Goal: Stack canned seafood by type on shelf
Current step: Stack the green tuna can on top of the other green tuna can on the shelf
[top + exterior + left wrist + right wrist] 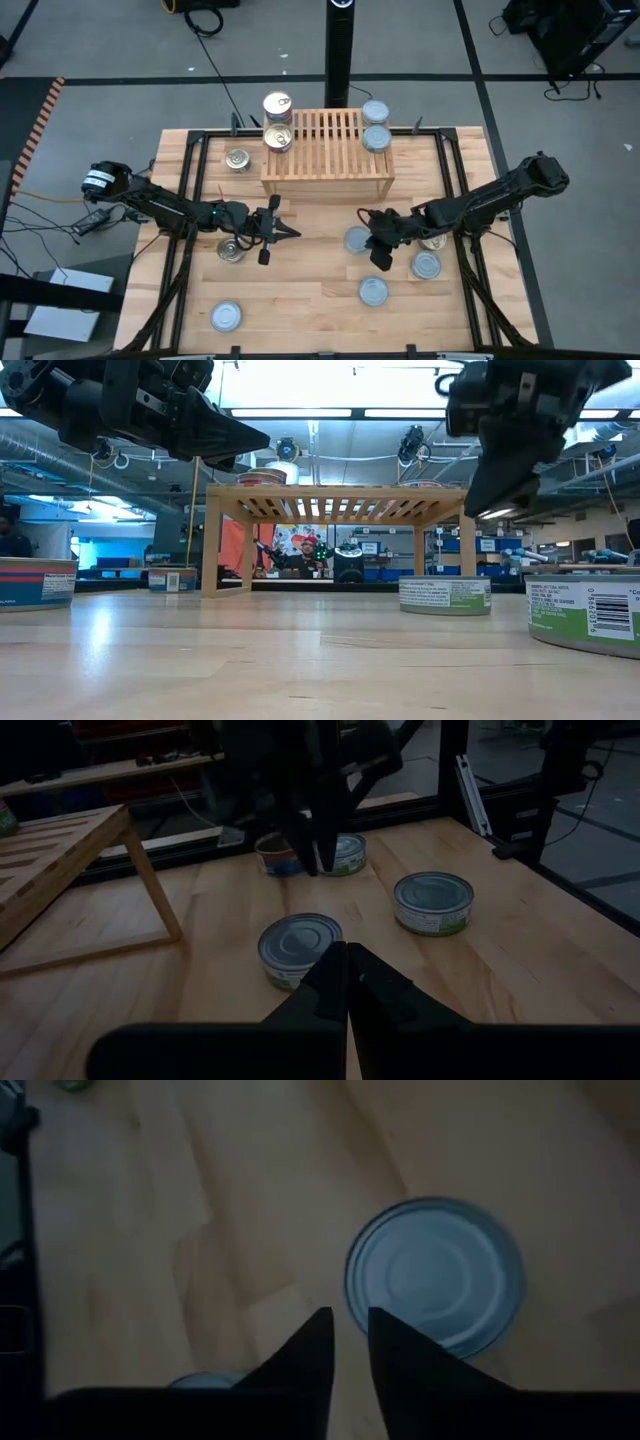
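Right gripper [377, 243] sits low over the table in front of the shelf [327, 150], aimed at a blue-lidded tin [436, 1276] just beside its tips. Fingers stand a narrow slit apart, holding nothing. Left gripper [272, 231] hangs at table centre, fingers pressed together, empty; a gold-lid tin [230, 250] lies just beside it.

Shelf so far: 2 gold-lid tins at its left end, 2 blue at the right end. The rest are loose on the table.

Handling guess: tins are stiff, smooth metal, dense for their size, likely slippery. Grip across the round side wall, jaws square to it.

Right wrist view shows the finger gap and lid clearly; high view can't resolve that. Low view alone shows both grippers off the tabletop.
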You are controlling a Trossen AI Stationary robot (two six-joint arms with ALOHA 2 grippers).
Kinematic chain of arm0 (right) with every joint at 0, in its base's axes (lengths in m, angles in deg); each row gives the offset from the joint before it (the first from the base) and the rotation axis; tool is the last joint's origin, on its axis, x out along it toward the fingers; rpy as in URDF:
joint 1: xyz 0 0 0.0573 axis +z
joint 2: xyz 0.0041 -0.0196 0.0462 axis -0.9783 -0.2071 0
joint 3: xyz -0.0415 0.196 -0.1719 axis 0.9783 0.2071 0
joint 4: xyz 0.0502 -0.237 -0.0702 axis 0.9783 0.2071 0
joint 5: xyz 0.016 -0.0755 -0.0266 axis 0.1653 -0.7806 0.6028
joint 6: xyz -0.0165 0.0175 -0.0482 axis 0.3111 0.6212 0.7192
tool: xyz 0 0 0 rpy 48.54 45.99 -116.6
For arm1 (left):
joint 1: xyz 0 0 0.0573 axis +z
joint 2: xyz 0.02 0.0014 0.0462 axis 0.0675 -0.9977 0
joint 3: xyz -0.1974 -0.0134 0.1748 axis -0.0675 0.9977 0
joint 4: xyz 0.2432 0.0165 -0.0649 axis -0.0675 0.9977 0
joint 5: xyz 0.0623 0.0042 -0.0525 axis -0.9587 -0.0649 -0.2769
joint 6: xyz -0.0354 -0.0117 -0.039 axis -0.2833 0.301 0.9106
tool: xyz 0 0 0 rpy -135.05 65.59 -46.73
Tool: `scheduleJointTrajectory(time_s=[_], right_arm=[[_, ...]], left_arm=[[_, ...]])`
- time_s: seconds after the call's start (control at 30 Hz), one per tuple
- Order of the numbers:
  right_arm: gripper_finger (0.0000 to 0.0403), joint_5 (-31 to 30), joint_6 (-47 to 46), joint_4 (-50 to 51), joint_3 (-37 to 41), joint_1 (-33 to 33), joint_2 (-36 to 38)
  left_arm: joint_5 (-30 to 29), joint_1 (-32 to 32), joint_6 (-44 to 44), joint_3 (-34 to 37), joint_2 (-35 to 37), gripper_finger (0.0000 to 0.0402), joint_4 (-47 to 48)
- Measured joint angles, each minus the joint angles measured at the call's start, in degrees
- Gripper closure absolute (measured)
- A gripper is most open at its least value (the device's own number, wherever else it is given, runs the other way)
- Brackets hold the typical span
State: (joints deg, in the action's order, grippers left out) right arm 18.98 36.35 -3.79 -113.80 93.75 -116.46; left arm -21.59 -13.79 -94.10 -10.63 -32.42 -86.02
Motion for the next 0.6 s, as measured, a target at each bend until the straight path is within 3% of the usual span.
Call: scheduleJointTrajectory(time_s=[0.17,0.33,0.47,0.6], right_arm=[[0.0273,-5.2,-0.3,3.1,-0.9,2.3,0.0],[0.0241,-10.4,-7.8,8.7,-0.3,4.6,0.0],[0.0254,-14.8,-12.0,9.0,2.6,7.3,0.0],[0.0304,-17.4,-12.2,3.6,6.9,9.9,0.0]], left_arm=[[-0.3,0.0,3.4,0.0,0.0,0.0394,0.2],[-0.6,0.1,6.8,-3.4,-2.3,0.0394,5.0],[-0.6,0.1,8.1,-7.6,-7.2,0.0394,6.6],[-0.6,0.1,9.6,-11.4,-12.9,0.0394,6.4]])
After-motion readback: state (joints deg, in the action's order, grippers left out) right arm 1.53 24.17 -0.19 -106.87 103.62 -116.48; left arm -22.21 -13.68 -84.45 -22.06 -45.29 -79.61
